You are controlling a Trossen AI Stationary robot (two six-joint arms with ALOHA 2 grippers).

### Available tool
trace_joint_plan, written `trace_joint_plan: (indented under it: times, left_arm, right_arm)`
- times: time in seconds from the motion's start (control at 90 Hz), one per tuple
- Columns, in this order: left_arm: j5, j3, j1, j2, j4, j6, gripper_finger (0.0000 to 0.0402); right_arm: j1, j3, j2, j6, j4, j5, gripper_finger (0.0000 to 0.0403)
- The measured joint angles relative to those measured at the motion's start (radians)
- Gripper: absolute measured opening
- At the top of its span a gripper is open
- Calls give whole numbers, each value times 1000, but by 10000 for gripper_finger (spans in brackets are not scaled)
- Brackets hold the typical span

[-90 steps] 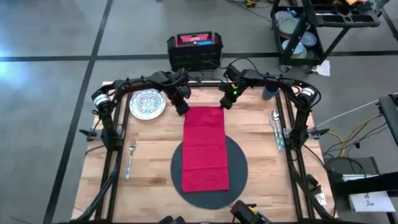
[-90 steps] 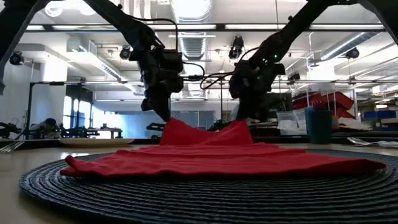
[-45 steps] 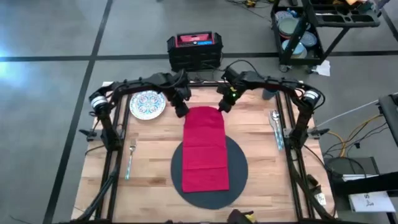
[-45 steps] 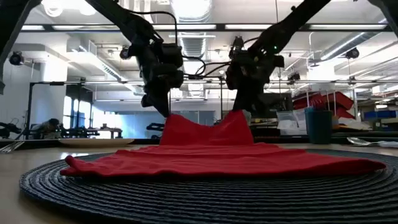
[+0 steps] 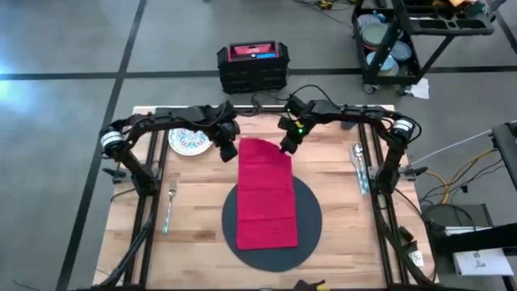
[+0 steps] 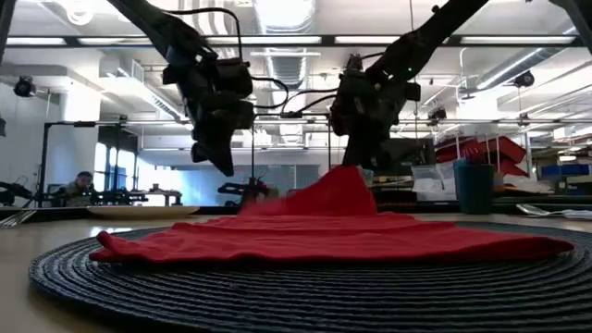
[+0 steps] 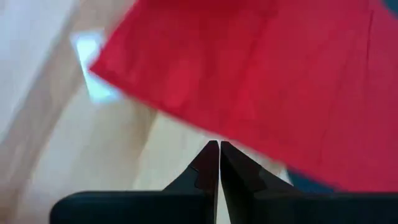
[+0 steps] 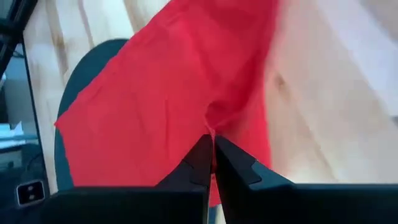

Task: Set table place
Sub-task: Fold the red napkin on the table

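The red napkin (image 5: 265,194) lies lengthwise over the round dark mat (image 5: 311,217), its far part on the wooden table (image 5: 202,242). Its far right corner is raised into a peak (image 6: 344,185), with my right gripper (image 5: 283,147) shut on it. My left gripper (image 5: 229,152) hangs just left of the napkin's far left corner (image 5: 242,142), which lies flat. Its fingers (image 7: 211,163) are shut on nothing and clear of the cloth in the low view. My right gripper pinches the napkin's far right corner (image 8: 211,124) between its two fingers, which come slanting down from the far side. That corner is lifted off the table into a peak. The rest of the cloth slopes down onto the table and mat.
A patterned white plate (image 5: 187,139) sits at the far left, close to my left gripper. A fork (image 5: 170,206) lies near the left rail, and a spoon and knife (image 5: 358,166) near the right rail. The dark blue cup (image 6: 474,188) stands at the far right.
The napkin's far left corner has come out of my left gripper and dropped flat on the table. That gripper has gone up and toward the table's left edge. My right gripper has risen a little, keeping the far right corner raised.
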Motion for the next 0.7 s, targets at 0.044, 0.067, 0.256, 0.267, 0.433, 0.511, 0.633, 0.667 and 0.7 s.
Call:
trace_joint_plan:
  times: [0.044,0.067,0.256,0.267,0.433,0.511,0.633,0.667,0.7]
  left_arm:
    - [0,-1,8,8,15,-3,0]
    - [0,-1,11,16,28,-6,0]
    - [-83,85,62,144,54,1,0]
    - [-83,95,66,154,54,1,0]
    - [-35,266,123,296,-41,11,25]
    - [17,325,131,336,-84,10,57]
    - [17,367,125,384,-158,5,122]
    - [15,369,119,392,-167,-2,139]
    - [7,370,111,397,-178,-8,155]
  right_arm:
    - [-18,-2,4,0,4,1,0]
    - [-28,-2,6,0,8,1,0]
    - [-59,-11,10,-27,22,-10,0]
    - [-59,-11,10,-30,20,-11,0]
    - [-68,-14,10,-57,18,-11,0]
    - [-68,-15,10,-66,18,-13,0]
    - [-68,-17,10,-83,18,-37,0]
    - [-68,-17,10,-87,18,-38,0]
    - [-69,-17,10,-89,18,-39,0]
